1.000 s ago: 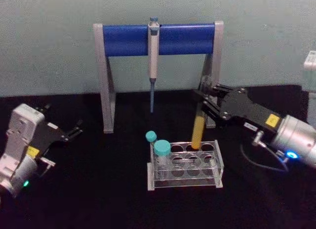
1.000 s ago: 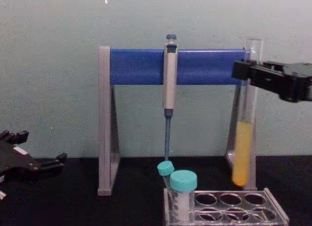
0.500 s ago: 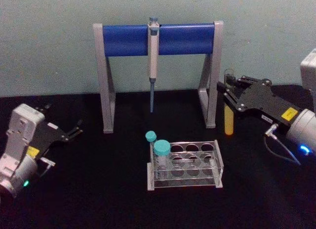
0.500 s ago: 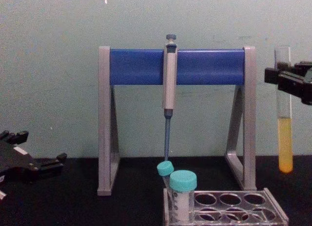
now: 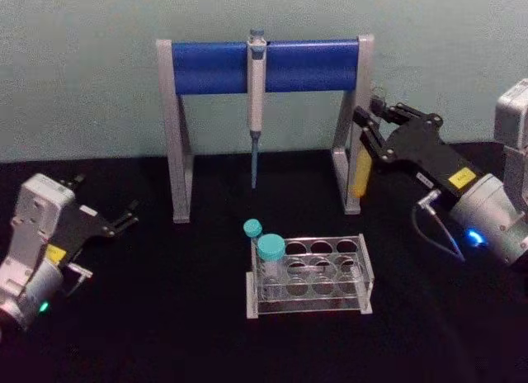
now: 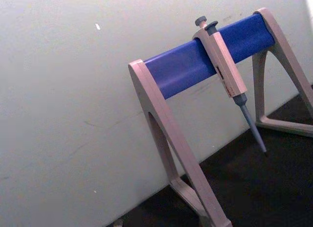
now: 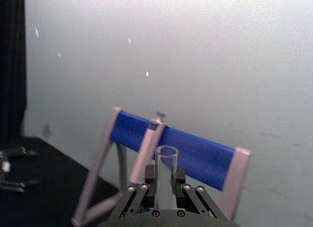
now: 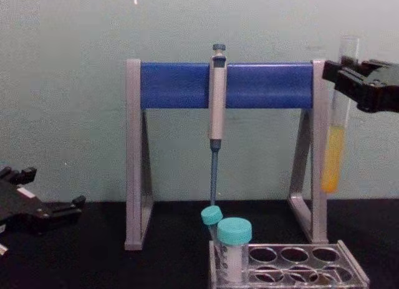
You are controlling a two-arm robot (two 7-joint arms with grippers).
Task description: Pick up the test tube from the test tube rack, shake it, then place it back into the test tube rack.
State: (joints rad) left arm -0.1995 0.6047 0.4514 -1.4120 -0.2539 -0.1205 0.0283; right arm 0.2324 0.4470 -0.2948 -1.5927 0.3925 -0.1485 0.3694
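My right gripper (image 5: 373, 120) (image 8: 340, 77) is shut on the test tube (image 5: 360, 175) (image 8: 334, 158), a slim clear glass tube with yellow liquid in its lower part. It hangs in the air, slightly tilted, beside the pipette stand's right leg and well above the table. The tube's open mouth (image 7: 166, 152) rises between the fingers in the right wrist view. The test tube rack (image 5: 356, 277) (image 8: 352, 271), low and clear with round holes, stands on the black table below and to the left of the tube. My left gripper (image 5: 124, 217) (image 8: 65, 208) rests at the far left, open and empty.
A grey-and-blue pipette stand (image 5: 264, 67) (image 8: 181, 85) (image 6: 190, 65) at the back holds a grey pipette (image 5: 256, 102) (image 8: 216, 108). Two teal-capped vials (image 5: 271, 249) (image 8: 234, 232) sit in the rack's left end. My right arm's grey housing is at the far right.
The right gripper with the test tube swung right, away from the rack, then came back left and up beside the stand's right leg. The left arm has not moved.
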